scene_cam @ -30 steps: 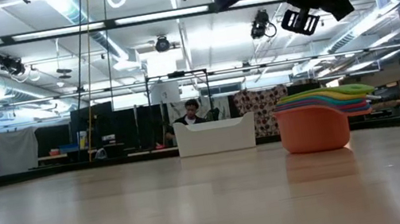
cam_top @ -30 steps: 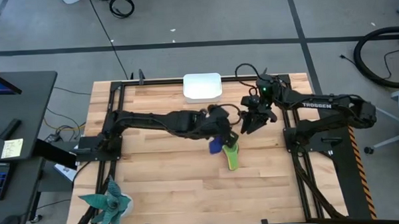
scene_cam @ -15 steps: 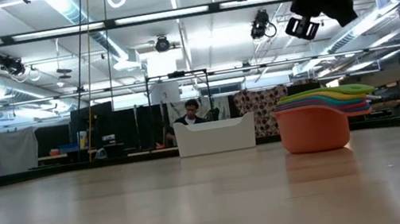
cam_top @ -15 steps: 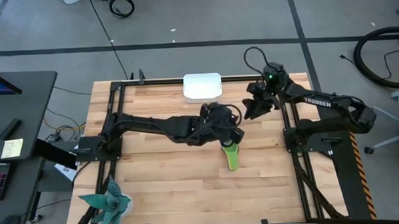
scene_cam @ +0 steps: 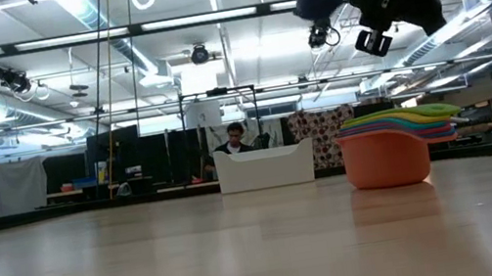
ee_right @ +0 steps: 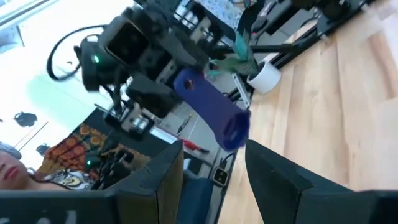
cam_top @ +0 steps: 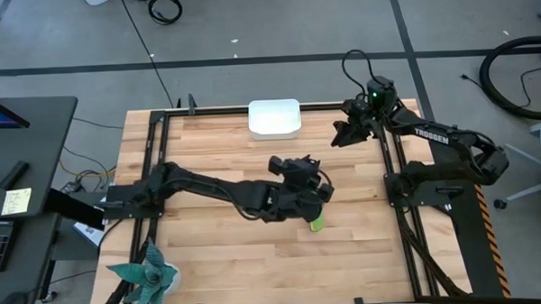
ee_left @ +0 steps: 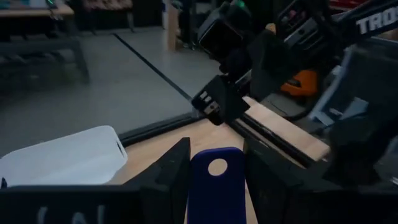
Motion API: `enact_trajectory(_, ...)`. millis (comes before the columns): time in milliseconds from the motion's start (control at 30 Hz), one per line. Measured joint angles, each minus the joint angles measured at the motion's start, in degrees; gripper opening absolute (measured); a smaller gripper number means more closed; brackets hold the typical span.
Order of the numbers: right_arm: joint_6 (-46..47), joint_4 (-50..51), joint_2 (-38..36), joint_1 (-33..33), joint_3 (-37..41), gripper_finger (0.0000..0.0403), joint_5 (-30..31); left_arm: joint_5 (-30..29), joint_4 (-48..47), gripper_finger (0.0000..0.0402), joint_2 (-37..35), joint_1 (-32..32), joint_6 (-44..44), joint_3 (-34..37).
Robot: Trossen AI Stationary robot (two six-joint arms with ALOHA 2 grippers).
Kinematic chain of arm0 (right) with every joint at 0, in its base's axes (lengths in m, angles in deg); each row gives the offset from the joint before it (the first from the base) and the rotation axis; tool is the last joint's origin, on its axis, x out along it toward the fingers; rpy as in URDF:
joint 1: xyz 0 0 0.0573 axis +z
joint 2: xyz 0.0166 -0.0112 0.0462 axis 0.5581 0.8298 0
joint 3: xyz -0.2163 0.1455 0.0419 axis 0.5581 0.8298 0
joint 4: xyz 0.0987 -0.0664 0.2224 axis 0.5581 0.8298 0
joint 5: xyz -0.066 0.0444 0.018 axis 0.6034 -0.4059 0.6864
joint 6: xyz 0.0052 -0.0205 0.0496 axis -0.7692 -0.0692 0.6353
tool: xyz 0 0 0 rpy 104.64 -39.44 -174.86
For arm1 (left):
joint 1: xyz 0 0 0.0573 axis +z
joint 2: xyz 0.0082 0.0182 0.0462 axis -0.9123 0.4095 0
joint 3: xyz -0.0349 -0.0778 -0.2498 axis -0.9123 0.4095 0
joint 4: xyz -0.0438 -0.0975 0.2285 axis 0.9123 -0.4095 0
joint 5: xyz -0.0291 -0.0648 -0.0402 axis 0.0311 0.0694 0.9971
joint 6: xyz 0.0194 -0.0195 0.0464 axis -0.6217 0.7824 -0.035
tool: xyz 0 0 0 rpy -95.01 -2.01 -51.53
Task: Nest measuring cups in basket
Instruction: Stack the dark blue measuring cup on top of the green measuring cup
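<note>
The left gripper (cam_top: 319, 188) holds the dark blue cup (ee_left: 216, 186) up over the stacked cups (scene_cam: 397, 139). The right gripper (cam_top: 340, 137) hangs open, holding nothing. The white basket (cam_top: 274, 118) sits at the far edge.

A robotics lab is shown: a framed wooden worktop (cam_top: 219, 235) is set on a taped concrete floor (cam_top: 248, 26), with ceiling strip lights (scene_cam: 87, 10) and curtained bays (scene_cam: 21, 184) behind.

Pale wood, glossy plastic, matt black arms

The table (cam_top: 219, 235) is pale smooth butcher-block wood with faint sheen; the basket (cam_top: 274, 118) smooth white plastic; the stacked measuring cups (scene_cam: 396, 146), right of centre, glossy coloured plastic; the dark blue cup (ee_left: 216, 186) smooth, matt-looking plastic.
</note>
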Motion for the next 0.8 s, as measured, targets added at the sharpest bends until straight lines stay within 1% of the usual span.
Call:
enact_trajectory(200, 1.7, -5.1, 0.0, -2.0, 0.0, 0.0177, 0.0, -6.3, 1.1, 0.0132, 4.7, -0.1, 0.1, 0.0)
enact_trajectory(333, 2.1, -7.6, 0.0, -2.6, 0.0, 0.0177, 0.1, -8.4, 2.9, 0.0132, 7.2, 0.3, 0.0, 0.0)
enact_trajectory(633, 3.1, -8.3, 0.0, -2.6, 0.0, 0.0177, 3.5, -8.2, 7.1, 0.0132, 12.4, 1.0, -0.5, 0.0)
enact_trajectory(800, 4.5, -8.1, 0.0, -1.5, 0.0, 0.0177, 7.0, -7.4, 8.2, 0.0132, 12.9, 1.0, -0.5, 0.0)
